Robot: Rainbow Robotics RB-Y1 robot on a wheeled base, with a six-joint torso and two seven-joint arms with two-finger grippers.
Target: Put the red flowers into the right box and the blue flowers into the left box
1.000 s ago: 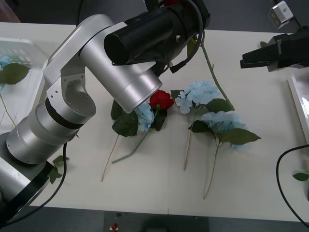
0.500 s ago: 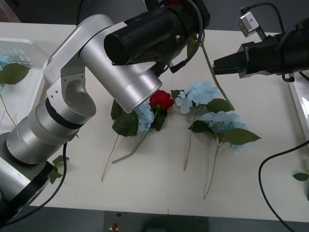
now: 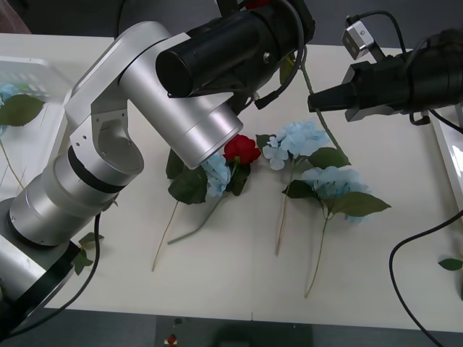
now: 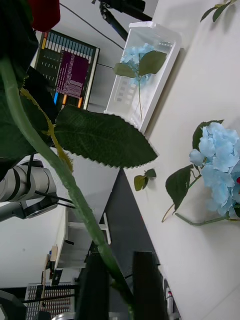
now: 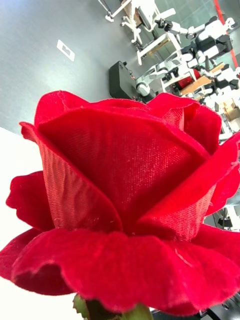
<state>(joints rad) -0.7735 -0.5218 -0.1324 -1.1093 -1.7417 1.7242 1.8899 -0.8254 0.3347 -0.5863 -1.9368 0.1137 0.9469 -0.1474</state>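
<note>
High at the back, my left gripper (image 3: 239, 9) holds up a red flower (image 5: 125, 200). Its bloom sits close before the left wrist camera, and its long green stem (image 3: 322, 119) hangs in the air above the table. My right gripper (image 3: 312, 101) has reached that stem (image 4: 55, 155), which passes between the black fingers (image 4: 95, 285) with a gap left. A second red flower (image 3: 241, 149) lies mid-table beside three blue flowers (image 3: 300, 137) (image 3: 334, 181) (image 3: 215, 176). The left box (image 3: 36, 72) holds a blue flower (image 4: 137, 52). The right box (image 3: 443, 144) shows at the right edge.
My bulky silver left arm (image 3: 145, 130) spans the left and middle of the table. Loose leaf sprigs lie at the front left (image 3: 85, 253) and front right (image 3: 450, 264). A black cable (image 3: 405, 246) loops over the right front of the table.
My right arm has swung in from the right edge toward the hanging stem, so its fingers now stand around it. The left arm and the flowers on the table have not moved.
</note>
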